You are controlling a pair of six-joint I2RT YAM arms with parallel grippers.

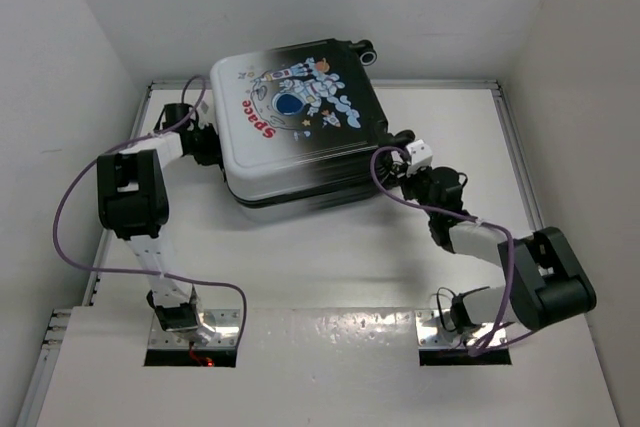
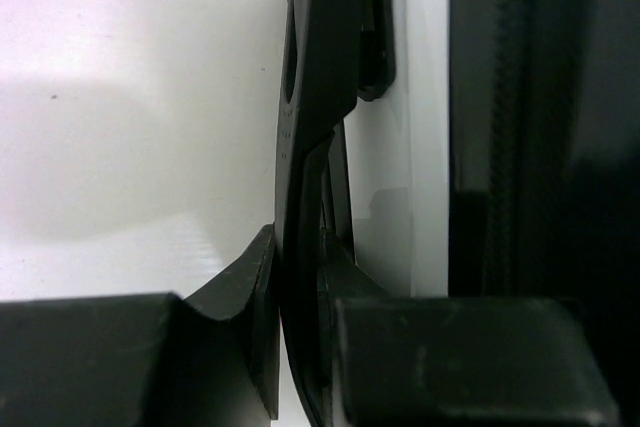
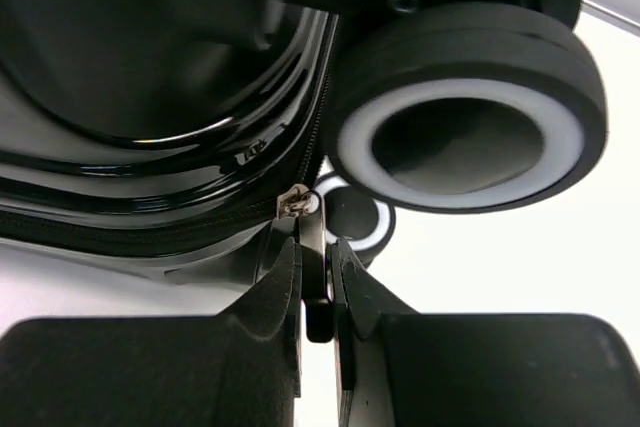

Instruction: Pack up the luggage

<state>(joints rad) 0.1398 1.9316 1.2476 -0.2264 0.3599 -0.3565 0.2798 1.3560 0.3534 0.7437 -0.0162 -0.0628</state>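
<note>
White walls [image 1: 60, 67] close the workspace on three sides, and between them lies a white table [image 1: 330, 267] with a thin metal rail [image 1: 505, 137] along its edges. From the top camera I see the luggage [image 1: 300, 137] lying flat and closed at the far middle of this table, with the astronaut side and the red "Space" word facing up. The left gripper [image 1: 207, 139] is at its left side and the right gripper [image 1: 403, 142] is at its right near corner. Purple cables [image 1: 70, 207] hang in loops along both arms. From this height I cannot tell how the fingers stand.

On the left wrist camera, the table fills the left half, bright and a little glossy, with a soft shadow on it. The dark side of the case with its line of zipper teeth [image 2: 495, 97] fills the right. The two fingers are pressed together on the case's black carry handle, which stands up between them along the shell.

On the right wrist camera, the white surface shows at the right and the black glossy shell is above. A black wheel [image 3: 460, 137] with a white ring is just above the fingers, and a second one is behind it. The fingers pinch the small black zipper pull [image 3: 313, 247], which hangs from a silver slider [image 3: 292, 202] on the zipper line.
</note>
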